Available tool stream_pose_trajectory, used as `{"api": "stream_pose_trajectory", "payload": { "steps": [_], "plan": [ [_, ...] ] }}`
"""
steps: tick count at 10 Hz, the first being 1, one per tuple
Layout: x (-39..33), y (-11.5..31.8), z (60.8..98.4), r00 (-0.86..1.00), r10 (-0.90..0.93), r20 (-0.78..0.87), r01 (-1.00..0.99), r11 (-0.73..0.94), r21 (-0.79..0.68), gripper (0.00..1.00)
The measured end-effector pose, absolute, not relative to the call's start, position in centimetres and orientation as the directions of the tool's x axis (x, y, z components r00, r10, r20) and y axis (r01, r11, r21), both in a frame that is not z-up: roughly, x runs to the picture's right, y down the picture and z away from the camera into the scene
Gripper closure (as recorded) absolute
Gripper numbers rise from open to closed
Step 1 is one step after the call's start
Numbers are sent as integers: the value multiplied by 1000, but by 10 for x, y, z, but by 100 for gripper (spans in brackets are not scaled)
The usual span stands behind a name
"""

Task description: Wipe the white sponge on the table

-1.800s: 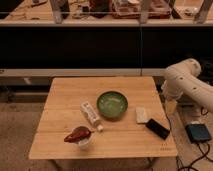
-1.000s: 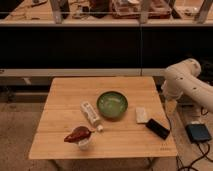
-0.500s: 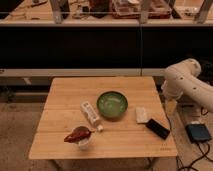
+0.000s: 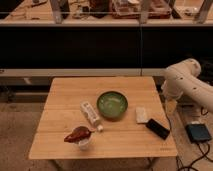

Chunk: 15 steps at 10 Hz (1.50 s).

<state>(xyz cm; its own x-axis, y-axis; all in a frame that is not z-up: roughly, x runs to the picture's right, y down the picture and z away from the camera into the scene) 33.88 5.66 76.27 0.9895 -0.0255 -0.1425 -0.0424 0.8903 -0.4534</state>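
The white sponge (image 4: 142, 114) lies flat on the light-wood table (image 4: 70, 95), right of the green bowl (image 4: 112, 104) and just behind the black phone (image 4: 157, 128). My white arm (image 4: 182, 80) stands off the table's right edge. My gripper (image 4: 170, 107) hangs down from it beside that edge, to the right of the sponge and well above table height, apart from the sponge.
A white labelled bottle (image 4: 90, 113) lies left of the bowl. A brown object (image 4: 78, 134) rests on a clear cup (image 4: 84, 144) near the front left. A dark flat device (image 4: 199, 132) with a cable lies on the floor at right. Dark shelving runs behind the table.
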Motion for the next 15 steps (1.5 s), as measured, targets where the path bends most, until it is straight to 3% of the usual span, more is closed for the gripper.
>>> {"api": "stream_pose_trajectory", "payload": {
  "steps": [8,15],
  "plan": [
    [341,57,763,988,-18,-154,-55,888,-457,20],
    [338,54,785,851,327,-411,-496,760,-420,20]
  ]
}}
